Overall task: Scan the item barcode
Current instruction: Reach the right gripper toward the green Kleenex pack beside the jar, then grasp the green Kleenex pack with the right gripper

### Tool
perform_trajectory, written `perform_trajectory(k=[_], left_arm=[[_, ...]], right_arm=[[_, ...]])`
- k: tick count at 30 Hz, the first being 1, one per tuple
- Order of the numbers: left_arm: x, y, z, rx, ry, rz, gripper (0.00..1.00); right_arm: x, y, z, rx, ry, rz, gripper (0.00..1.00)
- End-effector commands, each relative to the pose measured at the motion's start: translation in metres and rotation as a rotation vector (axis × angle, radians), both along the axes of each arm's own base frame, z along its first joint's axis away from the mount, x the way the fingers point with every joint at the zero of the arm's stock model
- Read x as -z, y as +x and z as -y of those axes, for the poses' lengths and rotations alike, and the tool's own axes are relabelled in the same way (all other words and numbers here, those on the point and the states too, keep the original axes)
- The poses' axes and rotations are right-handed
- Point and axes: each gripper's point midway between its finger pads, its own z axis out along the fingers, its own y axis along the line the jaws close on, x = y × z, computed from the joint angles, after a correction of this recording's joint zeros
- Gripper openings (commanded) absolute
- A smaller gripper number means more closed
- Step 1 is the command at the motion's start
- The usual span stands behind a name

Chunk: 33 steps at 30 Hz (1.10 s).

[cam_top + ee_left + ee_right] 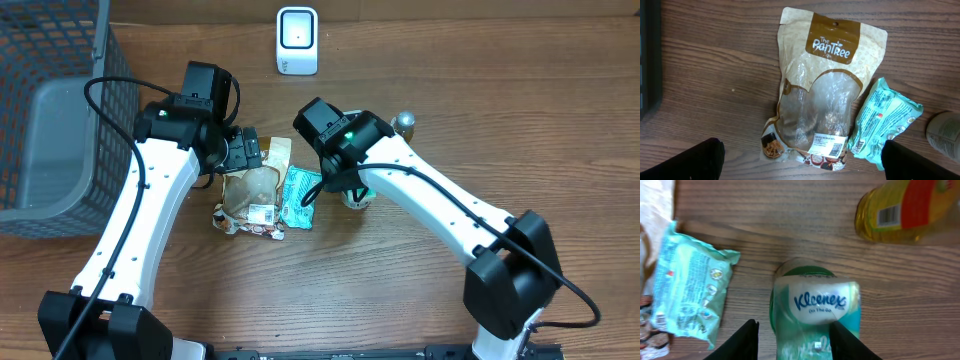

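Splayed wide at left end effector (pixel 802 162), above a crinkly glossy pouch (pixel 825 95); astride a soft Kleenex packet (pixel 815 300) at right end effector (pixel 795 340), grasp impossible to tell.

Four grocery items are counted on the table (pixel 400 300): one brown Pantree snack pouch (pixel 825 90), one teal foil packet (pixel 882 122), one green canister (pixel 817 305) and one yellow bottle (pixel 905 210). One white barcode scanner (pixel 297 40) and one grey mesh basket (pixel 50 40) are also seen.
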Motion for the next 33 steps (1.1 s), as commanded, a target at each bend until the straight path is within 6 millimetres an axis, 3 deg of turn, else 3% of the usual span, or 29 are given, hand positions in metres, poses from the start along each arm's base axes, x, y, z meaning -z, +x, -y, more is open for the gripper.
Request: perform_trajectory(k=[1, 9, 14, 22, 25, 29, 33], left_arm=[[-0.006, 0.002, -0.001, -0.001, 0.006, 0.019, 0.99], [-0.006, 0.002, -0.001, -0.001, 0.006, 0.019, 1.00], [-0.006, 0.002, -0.001, -0.001, 0.006, 0.019, 1.00], [-0.006, 0.002, -0.001, -0.001, 0.006, 0.019, 1.00], [-0.006, 0.002, -0.001, -0.001, 0.006, 0.019, 0.99], [-0.006, 0.002, -0.001, -0.001, 0.006, 0.019, 1.00], [-0.006, 0.002, -0.001, -0.001, 0.006, 0.019, 1.00]], right_arm=[[0.010, 0.001, 0.002, 0.010, -0.028, -0.013, 0.40], [0.011, 0.003, 0.000, 0.010, -0.020, -0.005, 0.27], [0.010, 0.003, 0.001, 0.005, -0.026, -0.009, 0.04], [-0.029, 0.010, -0.008, 0.006, 0.053, 0.052, 0.04], [-0.042, 0.009, -0.024, -0.009, 0.150, 0.052, 0.04], [-0.046, 0.004, -0.059, -0.052, 0.330, 0.001, 0.04], [-0.050, 0.005, -0.077, -0.073, 0.419, -0.010, 0.04]])
